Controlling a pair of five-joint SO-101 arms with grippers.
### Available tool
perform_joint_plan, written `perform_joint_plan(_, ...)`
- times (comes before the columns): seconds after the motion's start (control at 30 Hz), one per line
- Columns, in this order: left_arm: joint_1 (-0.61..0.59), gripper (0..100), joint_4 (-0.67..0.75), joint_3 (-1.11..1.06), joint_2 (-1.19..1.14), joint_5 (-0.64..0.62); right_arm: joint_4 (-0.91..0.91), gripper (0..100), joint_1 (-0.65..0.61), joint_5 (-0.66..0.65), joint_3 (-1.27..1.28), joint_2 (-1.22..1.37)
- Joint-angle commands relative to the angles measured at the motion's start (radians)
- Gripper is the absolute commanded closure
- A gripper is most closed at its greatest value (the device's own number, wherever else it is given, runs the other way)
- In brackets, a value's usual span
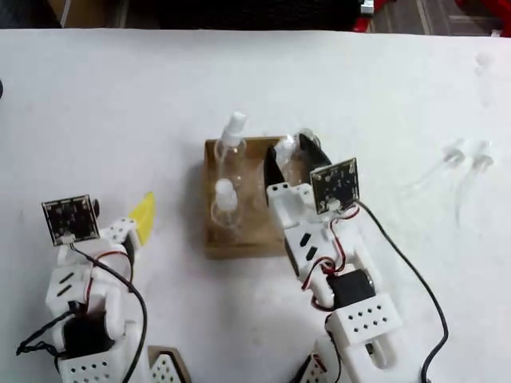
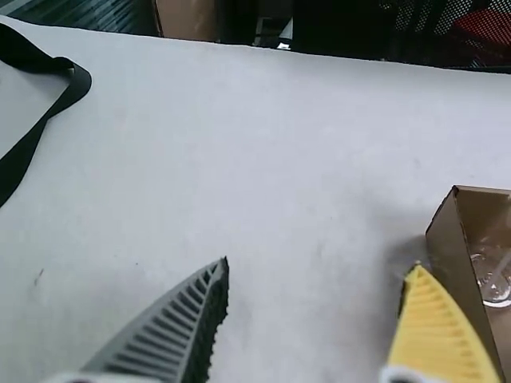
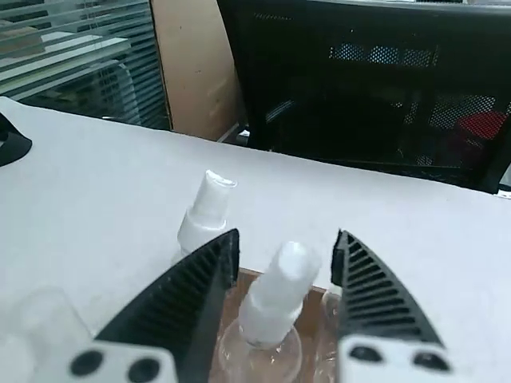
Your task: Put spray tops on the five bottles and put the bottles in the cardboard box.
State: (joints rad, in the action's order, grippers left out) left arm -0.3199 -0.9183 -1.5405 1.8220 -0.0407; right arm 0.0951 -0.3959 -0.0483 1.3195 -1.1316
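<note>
I read this as the boxing step for a third bottle. My right hand [image 3: 286,235] hangs over the box [image 1: 239,243], its black fingers spread to either side of a capped bottle [image 3: 275,307] that stands upright at the box's right side. There is a gap on at least one side of the cap, so the hand is open and has hold of nothing. Two more capped bottles stand in the box's left half, the far bottle [image 1: 231,140] at the back edge and the near bottle [image 1: 224,199] in front of it. That makes three of five done, by my count.

My left hand [image 2: 319,267] waits low on the counter [image 1: 120,104] to the left of the box. Its grey and yellow fingers are wide apart and empty, and the yellow one is just beside the box's corner.

Two loose tops [image 1: 455,153] with their tubes lie well off to the right. I cannot make out the last two bare bottles against the white counter.

Next I would lift the right hand straight up so the fingers clear the cap without tipping the bottle. Then I would swing it right for a top. These bottles are light and tall, so any sideways brush on the way out could knock one over. Threading a thin tube into a clear neck will need the left hand to steady the bottle.
</note>
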Motion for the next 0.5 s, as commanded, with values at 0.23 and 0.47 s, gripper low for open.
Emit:
perform_joint_plan(0.23, 0.013, 68, 0.026, 0.005, 0.010, 0.008, 0.005, 85.0, 0.001, -0.008, -0.075, -0.019)
perform_joint_plan(0.47, 0.012, 68, 0.028, -0.003, 0.010, 0.008, 0.404, 85.2, 0.177, 0.091, -0.557, 0.062)
